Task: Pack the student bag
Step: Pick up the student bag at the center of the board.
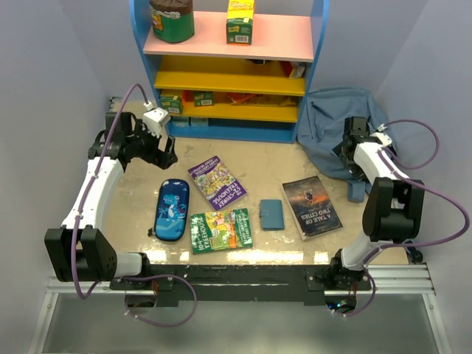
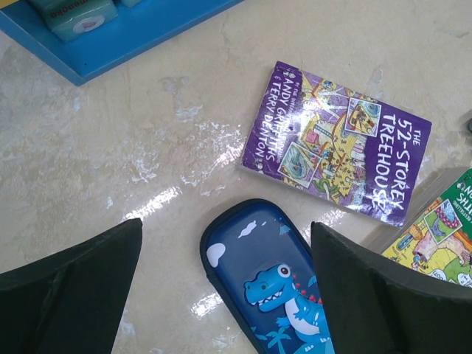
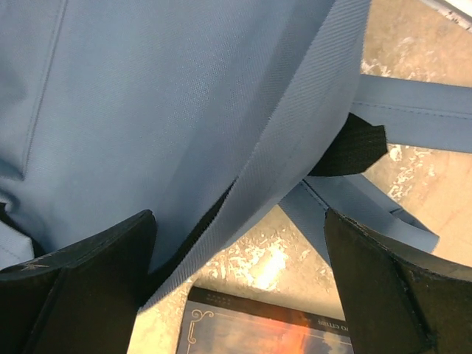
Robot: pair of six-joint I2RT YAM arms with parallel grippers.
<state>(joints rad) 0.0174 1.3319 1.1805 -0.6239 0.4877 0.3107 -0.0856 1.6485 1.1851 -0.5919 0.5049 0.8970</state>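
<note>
While the student bag slumps beside the shelf, books lie outside — flat.

Your student bag is slumped at the far right of the counter, next to the blue shelf. Your right tool is over its near edge. The left tool hovers beyond the pencil case. Between them lie a purple book, a green book, a small blue wallet and a dark book.

A robot lab mock-up: grey partition walls, bright children's shelf.
</note>
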